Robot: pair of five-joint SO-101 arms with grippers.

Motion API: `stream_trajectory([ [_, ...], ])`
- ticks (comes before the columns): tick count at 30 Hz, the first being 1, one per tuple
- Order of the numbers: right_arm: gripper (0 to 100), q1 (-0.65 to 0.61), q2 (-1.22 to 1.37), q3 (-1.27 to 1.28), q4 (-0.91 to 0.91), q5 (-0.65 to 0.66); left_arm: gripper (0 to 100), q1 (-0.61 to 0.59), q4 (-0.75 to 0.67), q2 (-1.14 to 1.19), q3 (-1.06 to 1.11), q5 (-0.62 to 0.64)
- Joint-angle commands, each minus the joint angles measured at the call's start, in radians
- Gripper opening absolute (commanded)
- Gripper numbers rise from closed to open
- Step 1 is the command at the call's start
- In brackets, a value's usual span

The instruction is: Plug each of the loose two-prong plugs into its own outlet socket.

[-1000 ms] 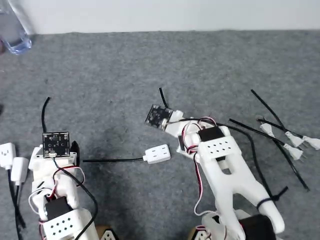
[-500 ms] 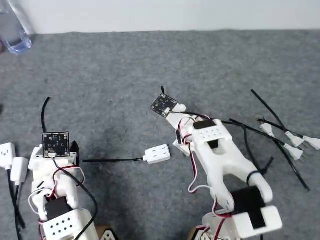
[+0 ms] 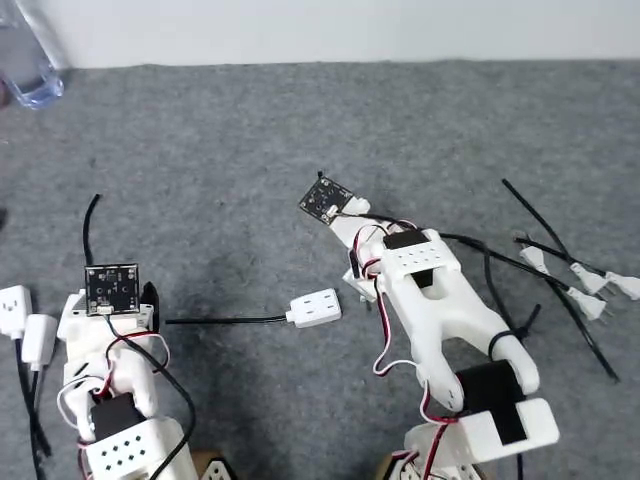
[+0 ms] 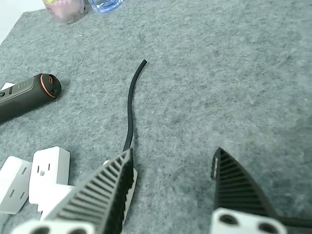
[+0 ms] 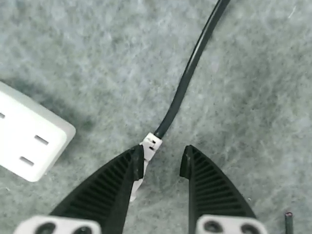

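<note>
Now: right gripper (image 5: 161, 163) sits low over the grey mat (image 3: 200, 150), jaws parted, nothing clamped. A white plug (image 5: 149, 143) on a black cord (image 5: 192, 63) lies touching the tip of one finger. A white socket block (image 5: 27, 134) is just beside it. Spare plugs (image 3: 592, 281) lie well apart, to the right. Left gripper (image 4: 170, 170) is spread wide and empty above a second cord (image 4: 130, 107), with more sockets (image 4: 46, 170) near.

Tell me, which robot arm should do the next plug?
Probably the right one. The right gripper, open, is right at a plug on a black cord, with a white outlet close beside. The left gripper, also open, sits across the table from the loose plugs.
</note>
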Motion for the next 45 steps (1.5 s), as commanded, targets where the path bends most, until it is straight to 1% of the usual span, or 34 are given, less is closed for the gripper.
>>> stream_trajectory([
  [1,14.3,-0.031,-0.007,-0.055,-0.021,-0.008,25,0.006,-0.026,-0.012,-0.007,0.008],
  [6,14.3,-0.05,0.018,-0.061,-0.067,-0.031,25,0.006,-0.026,-0.012,-0.007,0.008],
  [12,14.2,-0.045,0.068,-0.066,-0.076,-0.02,25,0.006,-0.026,-0.012,-0.007,0.008],
  [13,13.2,-0.039,0.07,-0.066,-0.076,-0.003,25,0.006,-0.026,-0.012,-0.007,0.008],
  [15,7.4,-0.018,0.073,-0.066,-0.076,0.026,25,0.006,-0.026,-0.012,-0.007,0.008],
  [17,0.5,0.018,0.073,-0.066,-0.077,0.048,25,0.006,-0.026,-0.012,-0.007,0.008],
  [19,2.1,0.061,0.074,-0.066,-0.077,0.078,25,0.006,-0.026,-0.012,-0.007,0.008],
  [23,0.8,0.162,0.07,-0.064,-0.077,0.123,25,0.006,-0.026,-0.012,-0.007,0.008],
  [28,0.9,0.26,0.067,-0.064,-0.067,0.118,25,0.006,-0.026,-0.012,-0.007,0.008],
  [29,0.9,0.274,0.067,-0.064,-0.065,0.098,25,0.006,-0.026,-0.012,-0.007,0.008],
  [31,0.8,0.306,0.062,-0.064,-0.056,0.014,25,0.006,-0.026,-0.012,-0.007,0.008],
  [34,0.8,0.357,0.001,-0.064,-0.004,-0.176,25,0.008,-0.026,-0.012,-0.007,0.008],
  [37,0.8,0.423,-0.119,-0.066,0.097,-0.411,25,0.008,-0.026,-0.012,-0.007,0.008],
  [39,0.8,0.463,-0.2,-0.063,0.176,-0.6,25,0.008,-0.026,-0.012,-0.007,0.008],
  [41,0.8,0.476,-0.265,-0.06,0.243,-0.75,25,0.008,-0.026,-0.012,-0.007,0.008],
  [43,1.0,0.47,-0.309,-0.058,0.291,-0.847,25,0.008,-0.026,-0.012,-0.007,0.008],
  [45,1.1,0.45,-0.326,-0.058,0.318,-0.907,25,0.008,-0.026,-0.012,-0.007,0.008],
])
